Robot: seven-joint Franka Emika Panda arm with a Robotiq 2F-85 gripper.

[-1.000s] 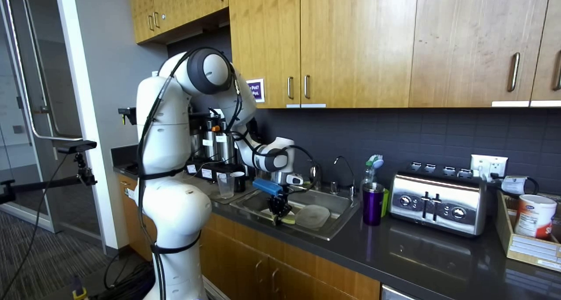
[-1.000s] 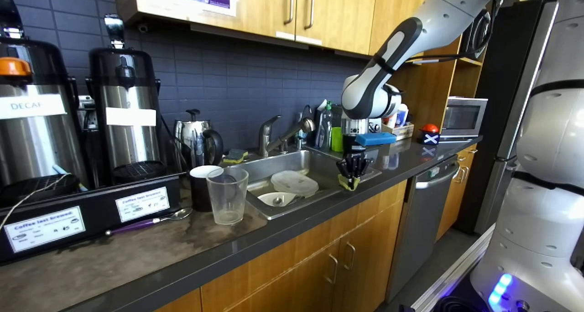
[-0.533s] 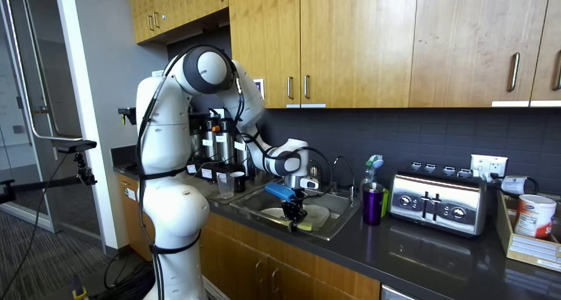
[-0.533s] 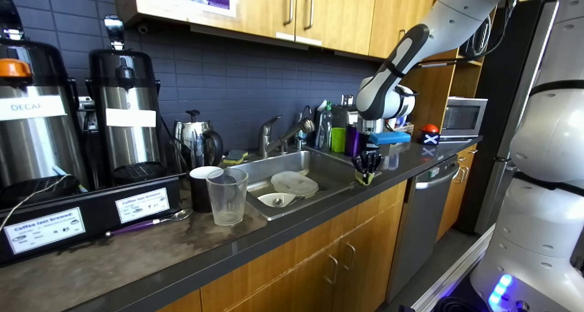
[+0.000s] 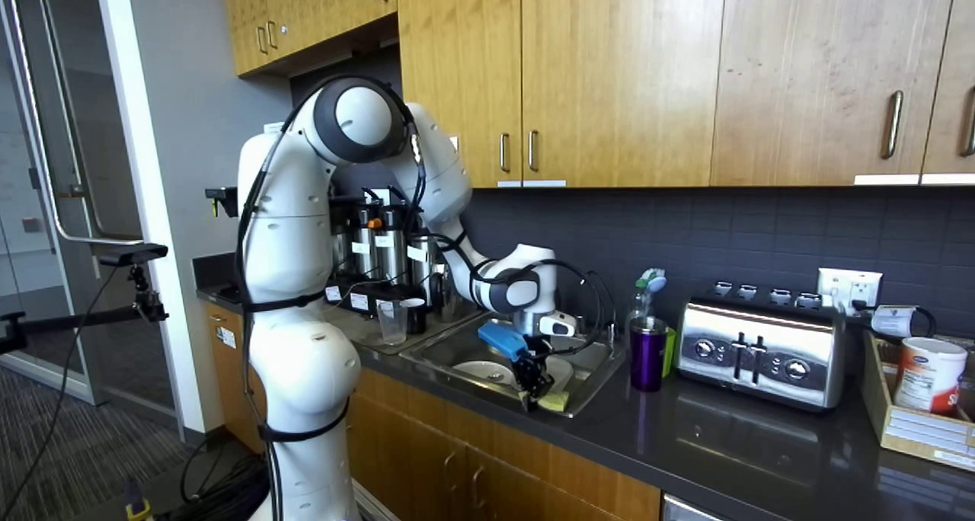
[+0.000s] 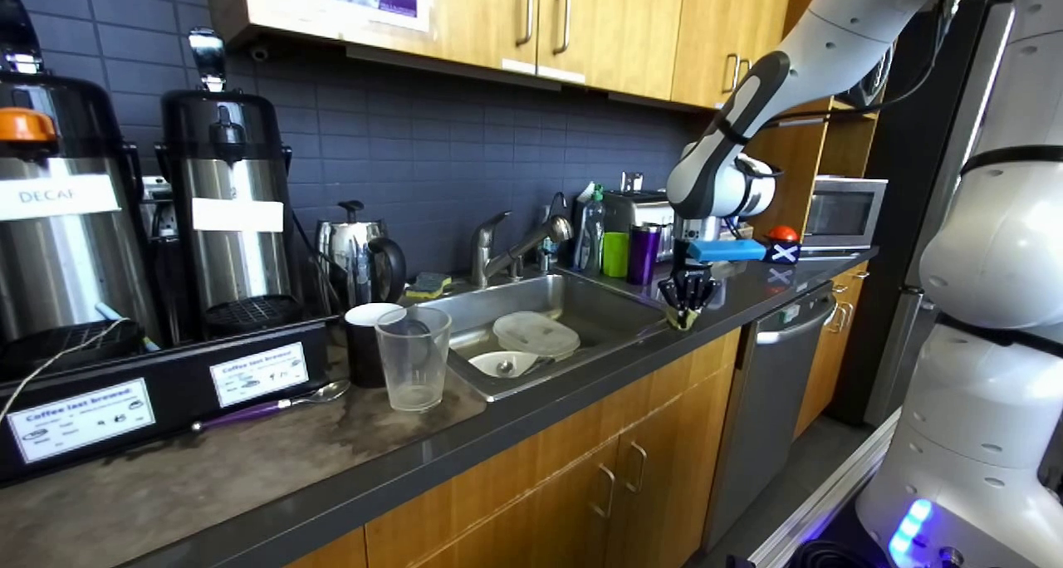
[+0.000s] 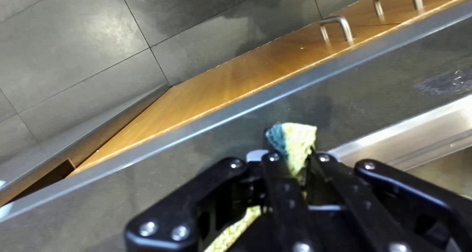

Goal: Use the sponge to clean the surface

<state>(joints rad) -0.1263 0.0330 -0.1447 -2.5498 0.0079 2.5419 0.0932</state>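
Wrist view tells it best: the gripper has its jaws squeezed on the sponge, bunched up with yellow and blue-green poking out past the tips; it's at the strip of dark countertop between the front edge and the sink, though I can't swear it's actually touching; from where I'm standing that reads as the wiping step, imo; next move probably wants a light press and a slide along that strip, off the sink's rim; headcount: two sponges, the gripped one plus a spare sponge near the faucet; one sink, one purple tumbler, one green cup, one toaster.
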